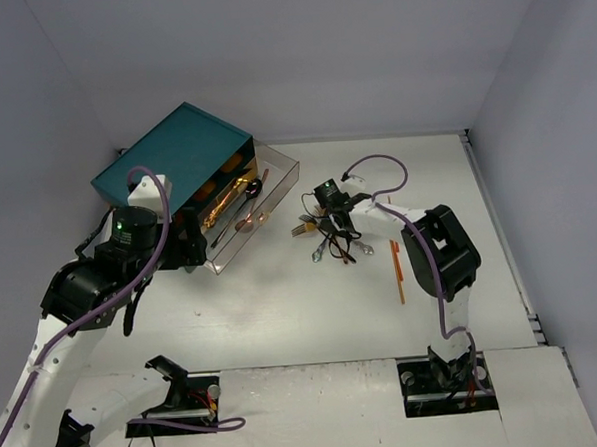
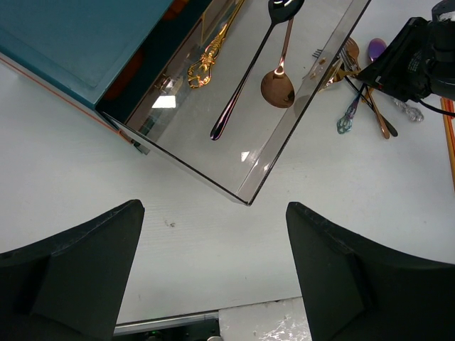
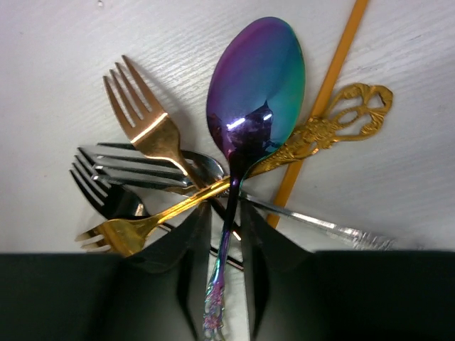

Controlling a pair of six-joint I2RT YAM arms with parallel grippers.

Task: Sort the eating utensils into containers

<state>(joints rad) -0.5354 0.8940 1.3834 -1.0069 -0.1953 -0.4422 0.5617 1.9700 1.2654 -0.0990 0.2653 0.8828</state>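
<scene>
The eating utensils lie in a crossed pile (image 1: 332,244) right of the teal chest (image 1: 175,150). My right gripper (image 3: 226,213) is down in that pile, its fingers close on either side of the handle of an iridescent purple spoon (image 3: 259,85), with thin gaps still showing. Under the spoon lie a copper fork (image 3: 142,117), a gold fork (image 3: 121,231), dark forks (image 3: 106,170) and an orange chopstick (image 3: 334,71). One clear drawer (image 2: 284,135) is pulled out and holds a dark spoon (image 2: 249,78) and a coppery spoon (image 2: 277,85). My left gripper (image 2: 213,270) hangs open and empty above the table before the drawer's corner.
Two orange chopsticks (image 1: 397,270) lie apart on the table right of the pile. A gold ornate handle (image 2: 206,60) also rests in the drawer. Grey walls close the table at the back and sides. The arm bases sit along the near edge.
</scene>
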